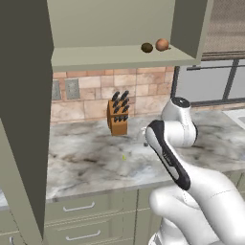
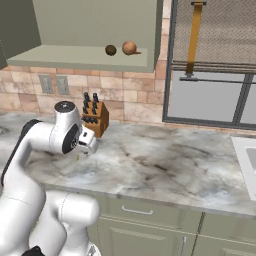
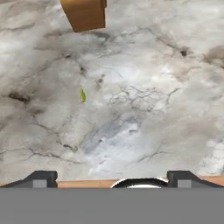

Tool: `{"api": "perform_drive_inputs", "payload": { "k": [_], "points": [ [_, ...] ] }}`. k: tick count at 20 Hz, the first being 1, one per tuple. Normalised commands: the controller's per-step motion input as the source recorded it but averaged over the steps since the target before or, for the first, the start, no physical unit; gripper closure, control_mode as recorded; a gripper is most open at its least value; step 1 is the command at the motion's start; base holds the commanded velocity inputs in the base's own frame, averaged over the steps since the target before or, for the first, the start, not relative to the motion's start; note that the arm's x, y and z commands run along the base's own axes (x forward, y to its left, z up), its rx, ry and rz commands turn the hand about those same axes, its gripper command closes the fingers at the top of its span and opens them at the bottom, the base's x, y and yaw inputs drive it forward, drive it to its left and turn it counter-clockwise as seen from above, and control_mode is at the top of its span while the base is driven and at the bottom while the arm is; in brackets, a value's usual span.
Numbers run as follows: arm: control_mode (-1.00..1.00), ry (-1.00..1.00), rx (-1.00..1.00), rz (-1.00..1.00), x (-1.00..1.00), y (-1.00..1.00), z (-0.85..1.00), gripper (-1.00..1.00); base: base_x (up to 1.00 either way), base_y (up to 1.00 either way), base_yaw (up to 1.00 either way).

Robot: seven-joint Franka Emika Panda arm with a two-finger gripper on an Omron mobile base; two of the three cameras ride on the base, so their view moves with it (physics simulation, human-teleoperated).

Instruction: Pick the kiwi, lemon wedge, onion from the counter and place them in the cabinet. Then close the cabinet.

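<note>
1. The lemon wedge [image 3: 82,94] lies bare on the counter [image 3: 144,65], a pale yellow-green sliver in front of the knife block [image 3: 84,14] and well apart from it.
2. In the left base view the lemon wedge [image 1: 124,156] sits just forward of the knife block [image 1: 118,114], a little to its right.
3. The gripper [image 3: 111,178] hangs above the counter with its jaws spread wide and nothing between them; the wedge is off to the left of its fingertips [image 3: 41,178].
4. The kiwi [image 1: 147,47] and the onion [image 1: 162,44] rest side by side on the shelf of the open cabinet [image 1: 119,56], above the knife block.
</note>
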Motion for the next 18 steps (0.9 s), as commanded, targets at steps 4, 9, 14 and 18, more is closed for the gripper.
{"api": "perform_drive_inputs", "payload": {
  "k": [4,9,14,18],
  "points": [
    [-1.0,0.12,-0.02,0.0,0.48,0.58,-0.28,-1.0,0.0,0.0,0.0],
    [-1.0,0.15,-0.08,0.0,0.61,0.59,-0.22,-1.0,0.0,0.0,0.0],
    [-1.0,0.09,-0.05,0.0,0.44,0.26,-0.38,-1.0,0.0,0.0,0.0],
    [-1.0,0.07,0.0,0.0,0.28,0.01,-0.28,-1.0,0.0,0.0,0.0]
  ]
}}
